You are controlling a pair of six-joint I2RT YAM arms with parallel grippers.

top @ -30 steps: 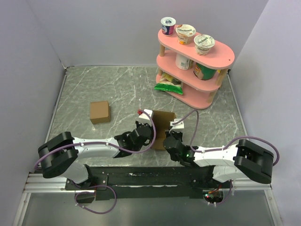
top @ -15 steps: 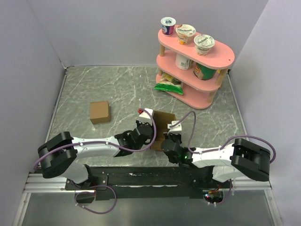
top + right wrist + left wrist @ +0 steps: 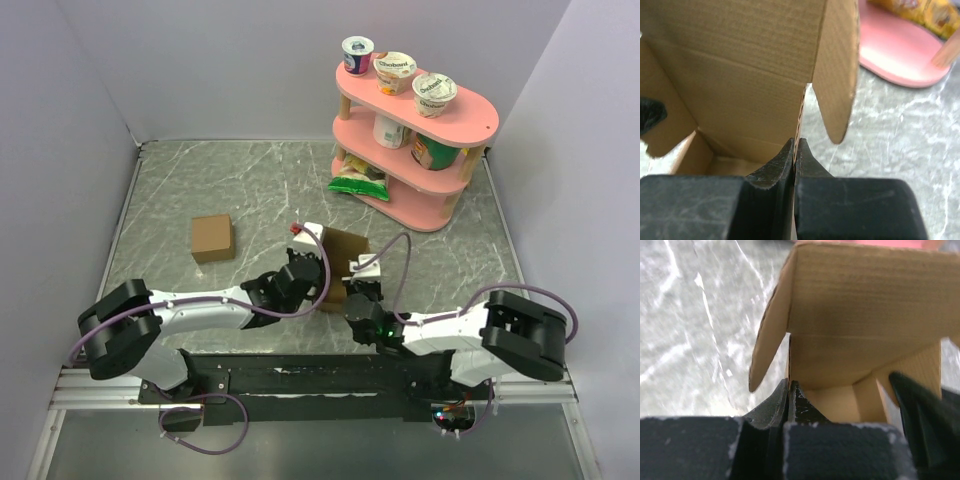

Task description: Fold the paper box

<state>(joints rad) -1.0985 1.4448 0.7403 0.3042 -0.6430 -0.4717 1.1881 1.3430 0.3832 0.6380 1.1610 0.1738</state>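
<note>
Left gripper [image 3: 789, 392] and right gripper [image 3: 796, 152] each pinch a wall of the half-formed paper box [image 3: 348, 248]; closing its open top likely comes next

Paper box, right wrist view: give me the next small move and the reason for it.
Probably keep the left gripper pinched and open the right gripper, then nudge the rounded flap inward. Both grippers are shut on opposite walls of the paper box, which is open, and that flap splays outward beside the right gripper, so it likely has to fold in first.
</note>
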